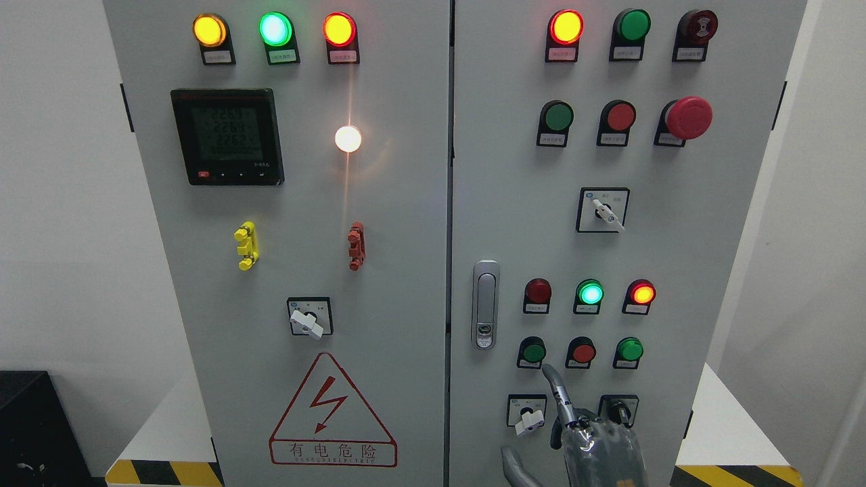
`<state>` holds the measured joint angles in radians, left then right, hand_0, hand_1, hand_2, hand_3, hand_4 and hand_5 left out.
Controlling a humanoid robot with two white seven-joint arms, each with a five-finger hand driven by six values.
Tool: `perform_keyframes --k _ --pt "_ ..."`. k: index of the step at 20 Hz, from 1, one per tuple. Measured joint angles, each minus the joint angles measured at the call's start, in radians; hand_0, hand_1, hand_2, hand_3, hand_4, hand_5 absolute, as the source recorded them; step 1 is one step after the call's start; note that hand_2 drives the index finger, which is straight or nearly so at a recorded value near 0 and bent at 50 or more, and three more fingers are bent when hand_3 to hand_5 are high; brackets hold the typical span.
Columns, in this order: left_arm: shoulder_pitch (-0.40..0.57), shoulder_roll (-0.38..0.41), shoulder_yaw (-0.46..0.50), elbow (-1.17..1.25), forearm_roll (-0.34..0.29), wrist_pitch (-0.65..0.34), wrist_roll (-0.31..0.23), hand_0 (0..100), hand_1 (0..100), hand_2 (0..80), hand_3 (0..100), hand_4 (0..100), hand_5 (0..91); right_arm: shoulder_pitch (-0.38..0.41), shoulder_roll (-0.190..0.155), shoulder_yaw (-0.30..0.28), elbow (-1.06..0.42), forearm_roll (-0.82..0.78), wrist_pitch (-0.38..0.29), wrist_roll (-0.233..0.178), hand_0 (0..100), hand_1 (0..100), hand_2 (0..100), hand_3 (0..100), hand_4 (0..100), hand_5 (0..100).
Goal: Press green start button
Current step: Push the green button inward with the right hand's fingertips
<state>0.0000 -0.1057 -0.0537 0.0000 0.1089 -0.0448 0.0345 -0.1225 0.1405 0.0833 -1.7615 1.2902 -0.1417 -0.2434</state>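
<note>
Where rotary switches sit below, right hand point(595, 439) (index out, others curled) just under green button point(533, 352).

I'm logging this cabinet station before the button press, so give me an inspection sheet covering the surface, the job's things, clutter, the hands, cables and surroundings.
Surface: grey two-door control cabinet, doors shut, upright.
Job's things: green button at left of the lower right door's button row, with a red button and another green one beside it.
Clutter: nothing seen.
Hands: right hand at bottom edge, index finger extended, tip just below the green button; contact cannot be told. Left hand not in view.
Cables: nothing seen.
Surroundings: white walls; black box lower left; yellow-black hazard tape on the floor.
</note>
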Motion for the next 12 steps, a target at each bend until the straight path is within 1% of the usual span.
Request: perform_keyframes --k 12 --pt "0.000 0.000 0.000 0.000 0.000 0.000 0.000 12 56 0.0 0 0 0.0 -0.066 0.001 -0.004 0.085 0.001 0.010 0.006 30 34 0 81 87 100"
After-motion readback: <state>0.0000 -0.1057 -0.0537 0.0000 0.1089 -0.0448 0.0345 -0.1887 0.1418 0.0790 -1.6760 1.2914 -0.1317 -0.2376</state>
